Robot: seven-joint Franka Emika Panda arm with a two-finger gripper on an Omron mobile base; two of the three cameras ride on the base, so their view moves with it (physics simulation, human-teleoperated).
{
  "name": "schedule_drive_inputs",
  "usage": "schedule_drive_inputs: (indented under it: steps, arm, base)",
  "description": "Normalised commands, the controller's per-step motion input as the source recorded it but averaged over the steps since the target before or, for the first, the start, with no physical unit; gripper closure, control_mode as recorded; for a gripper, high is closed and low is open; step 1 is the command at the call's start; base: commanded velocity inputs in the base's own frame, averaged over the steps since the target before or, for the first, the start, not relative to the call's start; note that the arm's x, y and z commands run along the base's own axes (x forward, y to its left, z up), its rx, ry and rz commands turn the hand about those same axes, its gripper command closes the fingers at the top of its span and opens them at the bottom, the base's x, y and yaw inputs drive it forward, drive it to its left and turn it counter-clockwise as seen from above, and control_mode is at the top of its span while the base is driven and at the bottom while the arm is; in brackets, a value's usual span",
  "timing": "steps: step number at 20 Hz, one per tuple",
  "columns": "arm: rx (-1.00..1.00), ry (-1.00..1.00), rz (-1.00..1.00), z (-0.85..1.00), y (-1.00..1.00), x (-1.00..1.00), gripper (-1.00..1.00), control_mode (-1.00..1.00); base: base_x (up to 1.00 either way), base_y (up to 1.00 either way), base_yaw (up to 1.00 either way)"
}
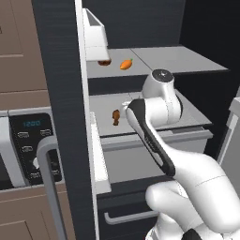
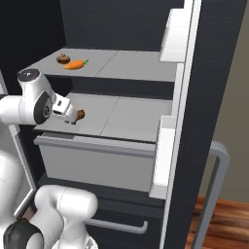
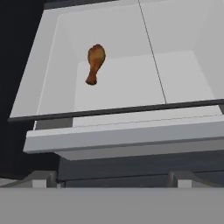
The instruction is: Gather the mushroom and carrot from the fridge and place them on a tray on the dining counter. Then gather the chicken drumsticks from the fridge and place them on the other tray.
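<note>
Reading from the left, the oven panel (image 1: 30, 147) beside the fridge (image 1: 61, 93) carried a lit display of roughly "12:00"; the digits were too blurred to confirm, and no other writing was legible.

Upper shelf (image 1: 154, 58): the mushroom (image 1: 104, 62) lay at the left end, with the carrot (image 1: 125, 64) just beside it on its right. Both appeared in the left base view and the right base view, where the mushroom (image 2: 62, 59) sat behind the carrot (image 2: 75, 64).

Lower shelf (image 2: 131, 116): one chicken drumstick (image 1: 116, 116) lay near the left end. In the right base view the drumstick (image 2: 78, 115) was partly covered by the white hand of the arm (image 1: 159, 140). The hand view showed the drumstick (image 3: 94, 62) unobstructed, lying on the white shelf floor with its thick end away from the camera and its narrow end toward the shelf's front edge, left of the seam dividing the shelf.

Gripper (image 3: 111, 177): its jaws stood fully spread with nothing between them, positioned near and a little above the shelf's front lip, apart from the drumstick.

Below the shelf sat a closed white drawer (image 2: 92, 163). The open fridge doors with their door bins (image 2: 163, 160) and grey handles (image 2: 214, 194) flanked the opening on both sides.
</note>
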Motion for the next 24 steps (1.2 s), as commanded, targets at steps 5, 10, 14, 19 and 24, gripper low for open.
schedule_drive_inputs:
  steps: [5, 10, 14, 19, 24]
  arm:
    - [0.0, 0.03, 0.0, -0.32, 0.15, 0.5, -1.0, -1.0]
    - [0.0, 0.06, 0.0, -0.29, 0.13, 0.5, -1.0, -1.0]
    - [0.0, 0.06, 0.0, -0.25, 0.14, 0.54, -1.0, -1.0]
    - [0.0, 0.1, 0.0, -0.25, 0.1, 0.53, -1.0, -1.0]
    - [-0.02, 0.1, 0.0, -0.26, 0.12, 0.49, -1.0, -1.0]
  base:
    - [0.0, 0.0, 0.0]
    - [0.0, 0.0, 0.0]
    - [0.0, 0.0, 0.0]
    - [0.0, 0.0, 0.0]
    - [0.0, 0.0, 0.0]
